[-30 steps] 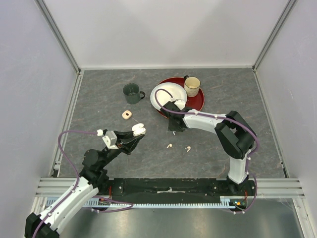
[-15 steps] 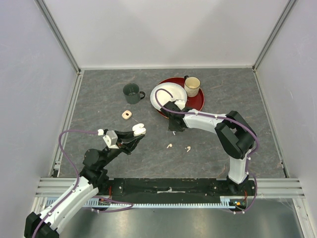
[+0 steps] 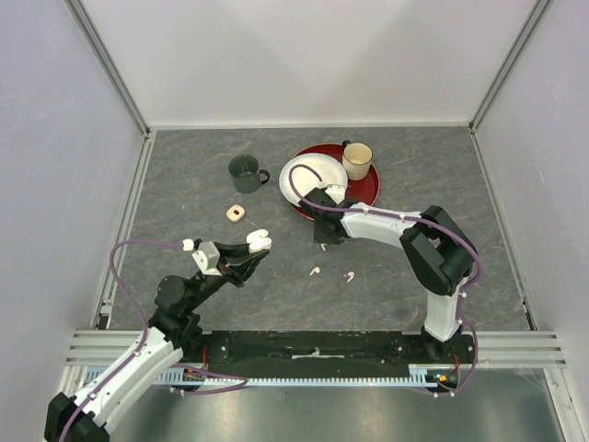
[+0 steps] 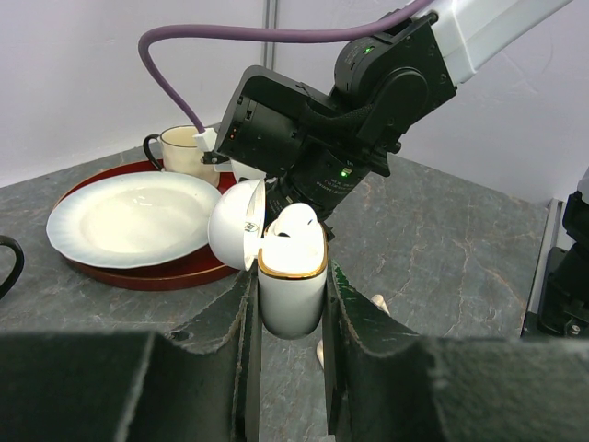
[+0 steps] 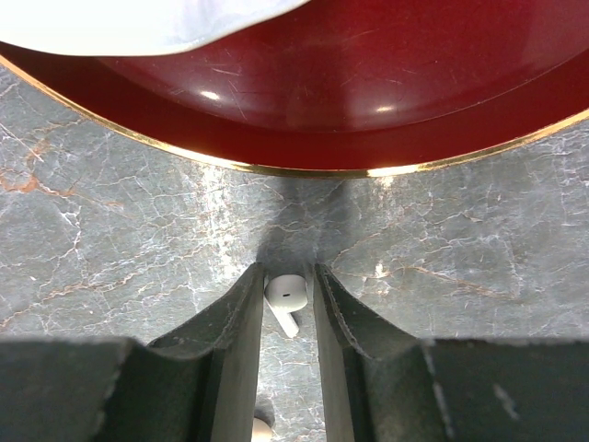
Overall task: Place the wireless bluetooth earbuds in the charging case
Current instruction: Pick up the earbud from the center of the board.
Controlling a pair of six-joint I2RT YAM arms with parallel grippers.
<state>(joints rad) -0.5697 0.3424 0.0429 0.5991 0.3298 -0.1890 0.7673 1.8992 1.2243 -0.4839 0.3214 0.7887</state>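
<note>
My left gripper (image 3: pixel 247 258) is shut on a white charging case (image 3: pixel 258 242) with a gold rim, held upright above the table with its lid open. In the left wrist view (image 4: pixel 290 281) the case (image 4: pixel 291 285) has a white earbud (image 4: pixel 296 221) sitting in its top. My right gripper (image 3: pixel 322 238) points down at the table beside the red plate. In the right wrist view (image 5: pixel 290 290) its jaws stand close around a white earbud (image 5: pixel 285 295). Two more earbuds (image 3: pixel 315 271) (image 3: pixel 350 275) lie on the table in front of it. One pale earbud (image 5: pixel 260 429) shows below the fingers.
A red plate (image 3: pixel 368 189) at the back holds a white plate (image 3: pixel 308 177) and a beige mug (image 3: pixel 357 160). A dark green mug (image 3: pixel 244 172) stands left of it. A small peach round object (image 3: pixel 236 213) lies near the left gripper.
</note>
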